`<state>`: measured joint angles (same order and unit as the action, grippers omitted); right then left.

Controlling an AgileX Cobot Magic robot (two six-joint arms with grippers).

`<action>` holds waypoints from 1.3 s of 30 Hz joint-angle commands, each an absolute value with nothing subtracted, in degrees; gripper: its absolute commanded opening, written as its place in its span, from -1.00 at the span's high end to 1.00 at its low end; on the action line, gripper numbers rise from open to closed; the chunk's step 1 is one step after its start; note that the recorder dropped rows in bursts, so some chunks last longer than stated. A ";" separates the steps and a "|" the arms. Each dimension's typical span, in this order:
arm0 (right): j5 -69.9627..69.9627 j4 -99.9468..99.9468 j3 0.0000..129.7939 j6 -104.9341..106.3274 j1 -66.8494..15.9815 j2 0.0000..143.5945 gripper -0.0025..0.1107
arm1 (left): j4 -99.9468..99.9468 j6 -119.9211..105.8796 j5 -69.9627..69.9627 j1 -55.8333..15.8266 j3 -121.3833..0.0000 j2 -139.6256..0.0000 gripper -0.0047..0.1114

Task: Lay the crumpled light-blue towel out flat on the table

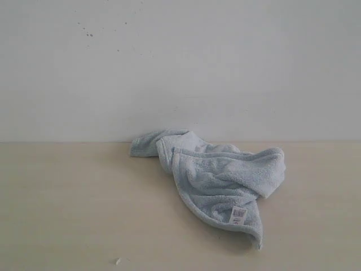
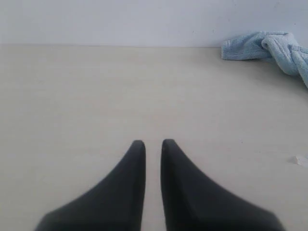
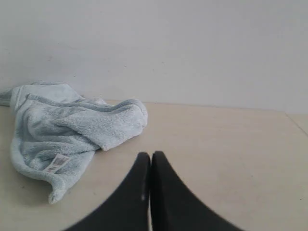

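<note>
The light-blue towel (image 1: 220, 180) lies crumpled right of the middle of the beige table (image 1: 67, 214), close to the wall, with its white care tag (image 1: 239, 215) on the near flap. Neither gripper shows in the exterior view. In the left wrist view my left gripper (image 2: 153, 143) hovers over bare table (image 2: 96, 96), its black fingers almost together with a thin slit and nothing between them; the towel (image 2: 269, 48) lies far off. My right gripper (image 3: 150, 155) is shut and empty, a short way from the towel (image 3: 72, 125) and its tag (image 3: 57, 163).
A plain white wall (image 1: 169, 56) with dark specks rises along the table's far edge. A tiny white scrap (image 1: 118, 261) lies on the table near the front left, and the same scrap (image 2: 301, 160) shows in the left wrist view.
</note>
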<state>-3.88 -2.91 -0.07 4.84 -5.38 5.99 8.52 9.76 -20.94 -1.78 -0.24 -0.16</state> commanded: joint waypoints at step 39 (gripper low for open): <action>8.37 22.33 39.79 -29.07 -23.17 66.58 0.96 | 8.10 9.46 -20.52 -1.98 0.00 0.00 0.70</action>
